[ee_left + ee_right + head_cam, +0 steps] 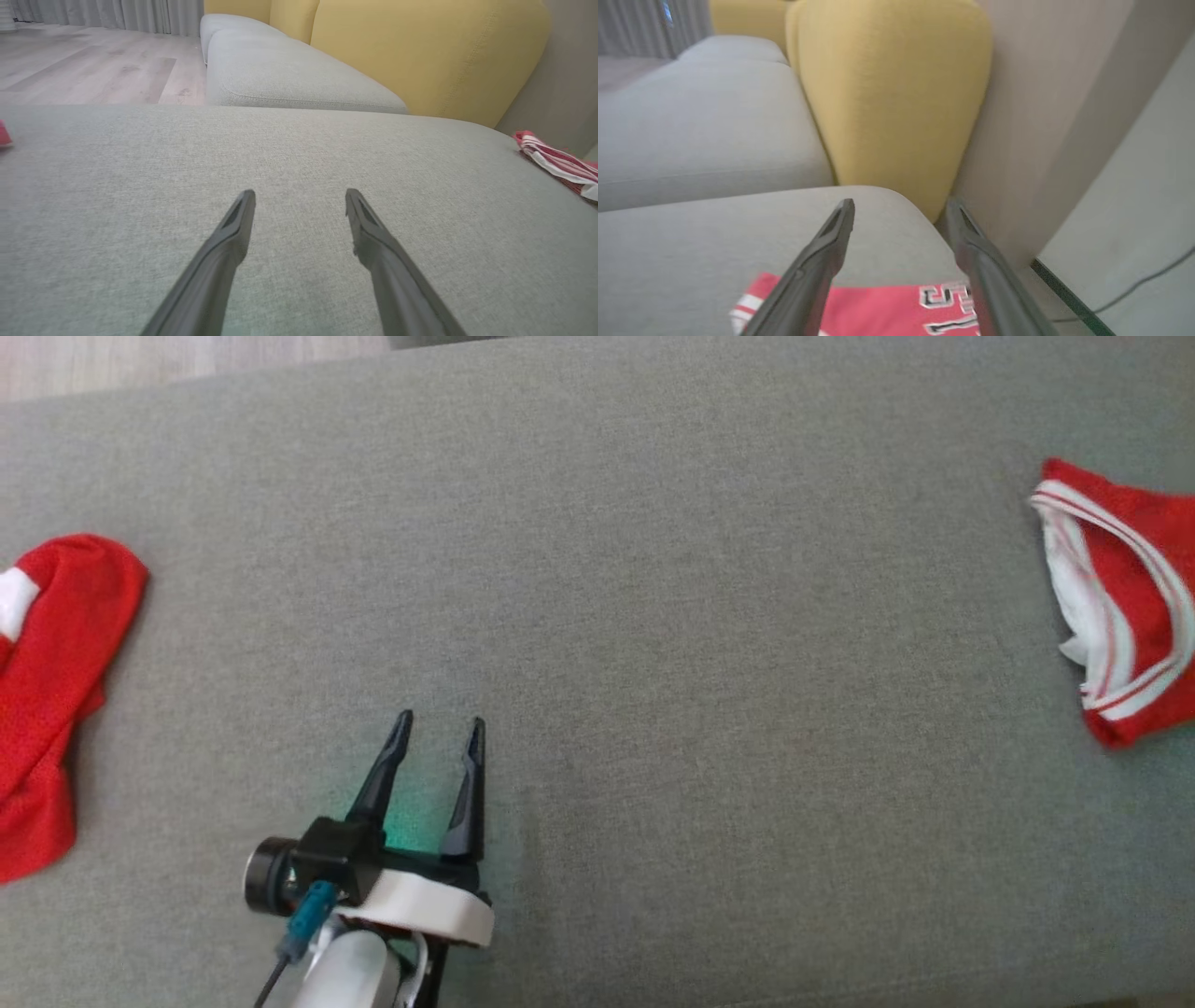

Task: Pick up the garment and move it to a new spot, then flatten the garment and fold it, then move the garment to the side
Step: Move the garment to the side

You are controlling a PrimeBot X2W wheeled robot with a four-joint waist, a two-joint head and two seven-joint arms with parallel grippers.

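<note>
Cloth lies at both ends of the grey cushion [653,616], and which piece is taken next decides which arm works. At the head view's right edge the striped-trim garment [1130,588] sits as a compact red bundle with white bands, its long axis running away from the robot. In the right wrist view it lies below the right gripper [901,204], lettering up, near the cushion's end by the yellow backrest [892,93]. That gripper's fingers are spread with nothing between them, so it holds no cloth. This piece looks already put aside.

At the far left edge the crumpled garment [56,644] lies loose, red with a white patch, also stretched near-to-far. The left gripper [441,719] hovers over bare cushion, fingers parted and empty, pointing away from the robot. The crumpled garment lies to its left, well apart, and the striped one is much further off on the opposite side. My judgement: if the loose piece is the next to be picked up, the left arm is the nearer, and it would have to swing leftward to meet the cloth's long side
</note>
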